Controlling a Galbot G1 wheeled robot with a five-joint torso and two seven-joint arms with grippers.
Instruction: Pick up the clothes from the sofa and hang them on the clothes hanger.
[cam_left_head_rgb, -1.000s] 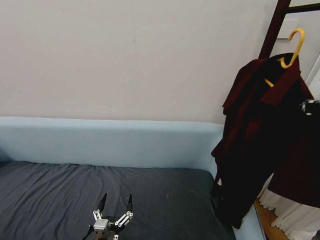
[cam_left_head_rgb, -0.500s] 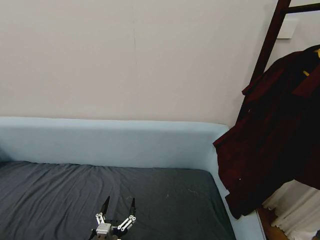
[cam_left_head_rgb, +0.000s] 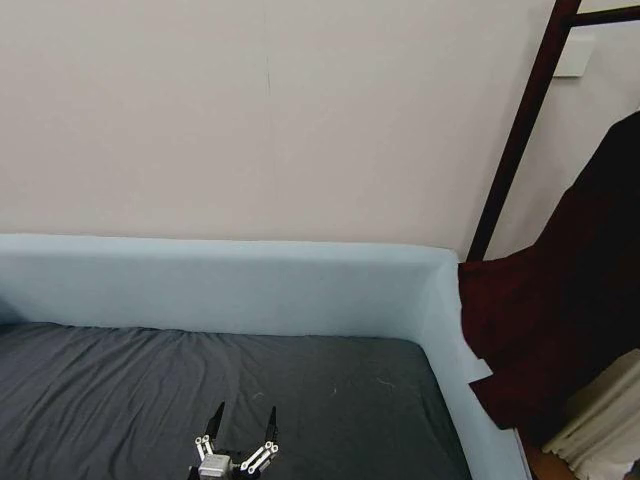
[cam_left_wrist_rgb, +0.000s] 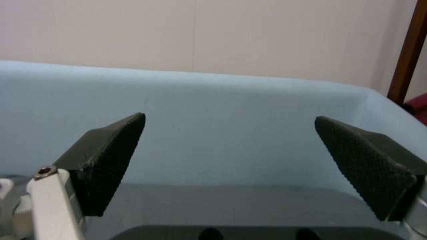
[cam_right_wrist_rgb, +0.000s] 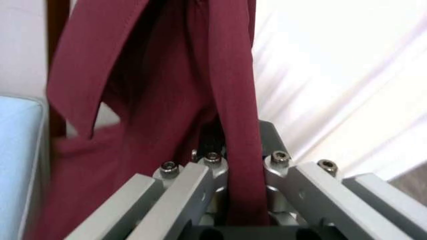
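Left gripper (cam_left_head_rgb: 245, 410) hangs low over the front part of the sofa's (cam_left_head_rgb: 220, 285) dark grey seat, facing the pale blue backrest. Its black fingers (cam_left_wrist_rgb: 107, 155) are spread wide with nothing between them. Right gripper (cam_right_wrist_rgb: 240, 145) is clamped on a hanging fold of the dark red garment (cam_left_head_rgb: 570, 330). The garment is off the sofa, draped past the sofa's right end, beside the dark wooden rack post (cam_left_head_rgb: 520, 140), with a white curtain (cam_right_wrist_rgb: 333, 75) behind it.
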